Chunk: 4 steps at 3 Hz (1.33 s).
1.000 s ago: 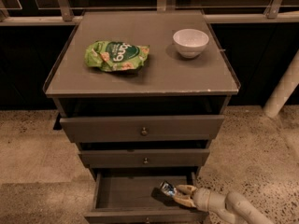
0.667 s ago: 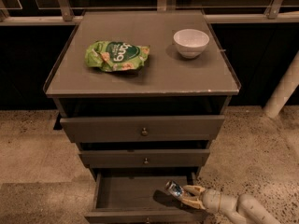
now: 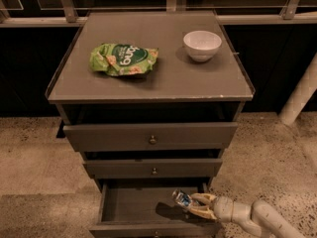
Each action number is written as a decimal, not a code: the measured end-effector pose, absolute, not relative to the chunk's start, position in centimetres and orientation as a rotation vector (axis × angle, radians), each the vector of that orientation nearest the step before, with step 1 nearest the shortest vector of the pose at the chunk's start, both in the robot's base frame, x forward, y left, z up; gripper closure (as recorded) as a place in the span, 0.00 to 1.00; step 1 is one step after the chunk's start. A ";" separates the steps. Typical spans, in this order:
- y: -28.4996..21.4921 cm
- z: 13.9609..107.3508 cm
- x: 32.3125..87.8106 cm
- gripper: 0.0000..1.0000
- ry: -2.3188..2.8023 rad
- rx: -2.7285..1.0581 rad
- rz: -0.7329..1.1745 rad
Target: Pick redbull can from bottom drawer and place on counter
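The redbull can (image 3: 181, 199) is small, silver and blue, and tilted over the right side of the open bottom drawer (image 3: 131, 206). My gripper (image 3: 193, 204) reaches in from the lower right and is shut on the can's right end, holding it just above the drawer floor. A shadow lies under the can. The grey counter (image 3: 153, 78) on top of the cabinet is well above the gripper.
A green snack bag (image 3: 123, 59) lies on the counter's left half. A white bowl (image 3: 202, 44) stands at its back right. Two closed wider drawers (image 3: 152, 138) sit above the open one. A white pole (image 3: 299, 95) stands at the right on speckled floor.
The can has risen a little off the drawer floor in my gripper. The gripper and arm have shifted slightly to the right.
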<state>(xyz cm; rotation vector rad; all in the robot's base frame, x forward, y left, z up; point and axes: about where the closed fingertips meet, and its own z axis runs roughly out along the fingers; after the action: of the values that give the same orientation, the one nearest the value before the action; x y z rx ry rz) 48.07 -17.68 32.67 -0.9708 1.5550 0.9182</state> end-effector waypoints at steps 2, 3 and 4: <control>-11.9 48.4 46.5 1.00 1.296 -1.187 0.866; -9.9 55.5 46.6 1.00 1.201 -1.237 0.807; -9.9 55.5 46.6 1.00 1.200 -1.237 0.807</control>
<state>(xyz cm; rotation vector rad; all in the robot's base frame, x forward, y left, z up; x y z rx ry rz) 46.62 -9.86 55.51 -1.2372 1.2005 0.8075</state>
